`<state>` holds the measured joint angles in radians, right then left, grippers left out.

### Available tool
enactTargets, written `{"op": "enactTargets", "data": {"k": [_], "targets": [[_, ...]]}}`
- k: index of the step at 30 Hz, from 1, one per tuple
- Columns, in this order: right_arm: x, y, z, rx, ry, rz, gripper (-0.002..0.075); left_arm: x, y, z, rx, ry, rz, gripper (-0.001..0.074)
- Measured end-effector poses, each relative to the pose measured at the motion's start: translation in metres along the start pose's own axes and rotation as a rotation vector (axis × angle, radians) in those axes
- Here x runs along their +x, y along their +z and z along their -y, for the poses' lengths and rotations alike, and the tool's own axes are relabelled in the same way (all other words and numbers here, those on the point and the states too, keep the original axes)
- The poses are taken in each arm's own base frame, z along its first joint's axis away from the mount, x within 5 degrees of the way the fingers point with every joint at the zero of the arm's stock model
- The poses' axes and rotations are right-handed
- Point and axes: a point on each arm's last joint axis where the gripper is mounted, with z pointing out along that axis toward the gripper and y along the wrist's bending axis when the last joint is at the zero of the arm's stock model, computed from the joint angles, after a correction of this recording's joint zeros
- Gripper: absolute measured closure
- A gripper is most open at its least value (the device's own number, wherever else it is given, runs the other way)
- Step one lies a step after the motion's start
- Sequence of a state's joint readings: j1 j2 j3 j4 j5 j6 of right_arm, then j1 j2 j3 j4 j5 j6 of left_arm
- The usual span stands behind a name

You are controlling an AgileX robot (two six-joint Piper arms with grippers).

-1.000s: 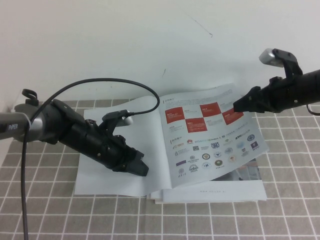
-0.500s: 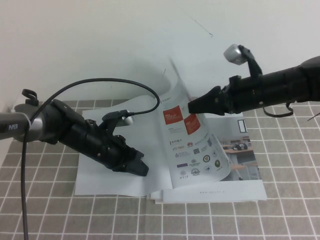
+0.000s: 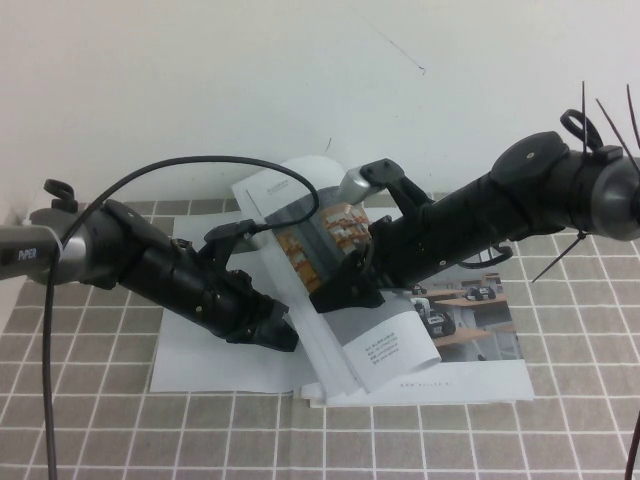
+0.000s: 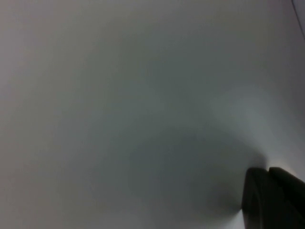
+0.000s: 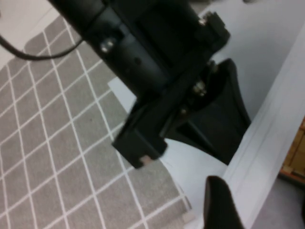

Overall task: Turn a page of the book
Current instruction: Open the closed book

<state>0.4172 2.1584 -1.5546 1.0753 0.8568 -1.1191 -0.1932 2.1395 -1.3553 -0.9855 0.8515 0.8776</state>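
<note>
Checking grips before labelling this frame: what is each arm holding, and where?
Right gripper carries the white glossy booklet's lifted page at mid-sheet; a pinch cannot be told. Left gripper, shut, presses the left page, holding nothing.

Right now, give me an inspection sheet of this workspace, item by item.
Surface: grey tiled cloth with white grid lines.
Job's things: the book lies open; one page is lifted and curled over toward the left half.
Clutter: plain white sheets stacked under the book; nothing else seen.
Grippers: left claw shut, pressing down on the book's left page; right claw over the middle of the book against the lifted page, jaws apart in the right wrist view; a grip cannot be confirmed.
Cables: black cable arcs from the front edge over the left arm.
Surroundings: plain white wall behind.
</note>
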Motion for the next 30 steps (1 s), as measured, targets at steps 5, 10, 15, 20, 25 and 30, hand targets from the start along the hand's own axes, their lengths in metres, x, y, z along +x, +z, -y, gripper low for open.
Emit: {"op": "enactTargets", "data": {"k": [5, 10, 15, 20, 25, 30], "targets": [[0.003, 0.001, 0.003, 0.024, -0.006, -0.026, 0.0373, 0.000, 0.000, 0.000, 0.004, -0.002, -0.001, 0.0738], [0.005, 0.001, 0.007, 0.070, 0.001, -0.051, 0.0377, -0.003, -0.007, 0.006, 0.005, 0.013, 0.014, 0.0738], [0.008, 0.000, 0.011, 0.111, 0.009, -0.078, 0.0380, -0.008, -0.022, 0.018, 0.006, 0.046, 0.046, 0.0738], [0.008, 0.000, 0.012, 0.125, 0.028, -0.076, 0.0380, -0.014, -0.042, 0.035, 0.001, 0.092, 0.092, 0.0738], [0.007, 0.000, 0.013, 0.138, 0.042, -0.068, 0.0380, -0.017, -0.055, 0.046, 0.000, 0.126, 0.125, 0.0738], [0.007, 0.000, 0.013, 0.139, 0.046, -0.067, 0.0380, -0.022, -0.055, 0.045, 0.003, 0.119, 0.181, 0.0738]]}}
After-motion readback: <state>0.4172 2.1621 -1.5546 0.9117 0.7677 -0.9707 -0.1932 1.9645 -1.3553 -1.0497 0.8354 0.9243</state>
